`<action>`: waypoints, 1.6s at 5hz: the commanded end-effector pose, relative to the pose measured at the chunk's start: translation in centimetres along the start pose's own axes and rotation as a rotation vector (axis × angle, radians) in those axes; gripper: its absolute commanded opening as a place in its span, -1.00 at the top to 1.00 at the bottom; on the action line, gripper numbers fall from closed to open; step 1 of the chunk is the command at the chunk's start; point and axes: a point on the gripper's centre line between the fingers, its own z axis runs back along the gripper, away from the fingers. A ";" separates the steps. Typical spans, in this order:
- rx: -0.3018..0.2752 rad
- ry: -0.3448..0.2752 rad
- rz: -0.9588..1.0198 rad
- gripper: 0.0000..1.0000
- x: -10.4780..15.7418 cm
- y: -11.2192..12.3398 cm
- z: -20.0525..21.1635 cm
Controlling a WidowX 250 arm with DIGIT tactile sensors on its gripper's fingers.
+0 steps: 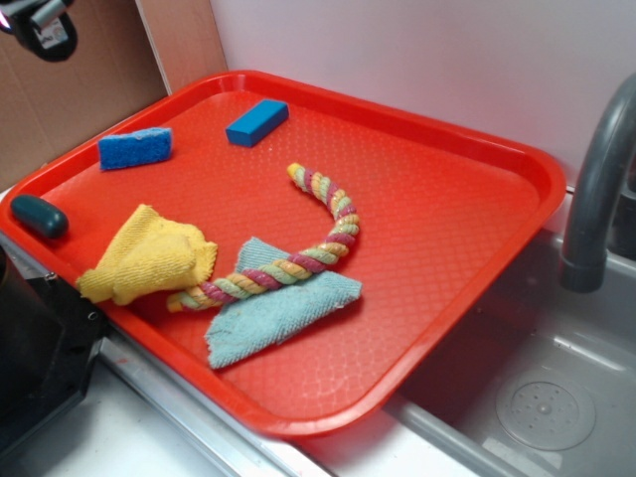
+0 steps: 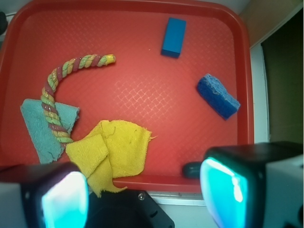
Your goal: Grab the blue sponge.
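Observation:
The blue sponge, rough and porous, lies flat near the far left corner of the red tray. In the wrist view the blue sponge sits at the right side of the tray, well ahead of my fingers. My gripper is open, its two pads wide apart with nothing between them, and it hangs high above the tray's near edge. Only a dark part of the arm shows in the top left corner of the exterior view.
A smooth darker blue block lies beyond the sponge. A dark teal oval object rests by the tray rim. A yellow cloth lies over the tray's near rim, with a teal cloth and striped rope beside it. A faucet and sink stand on the right.

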 end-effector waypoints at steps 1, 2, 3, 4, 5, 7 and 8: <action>0.083 -0.034 -0.202 -1.00 1.9 6.2 -4.5; 0.027 0.010 -0.346 -1.00 3.2 9.1 -8.5; 0.028 0.046 -0.391 -1.00 4.2 10.2 -10.3; 0.010 0.061 -0.432 -1.00 5.1 10.8 -11.2; 0.010 0.075 -0.452 -1.00 5.5 10.9 -11.6; 0.004 0.089 -0.469 -1.00 6.2 12.2 -12.8; 0.008 0.123 -0.475 -1.00 6.2 12.4 -14.3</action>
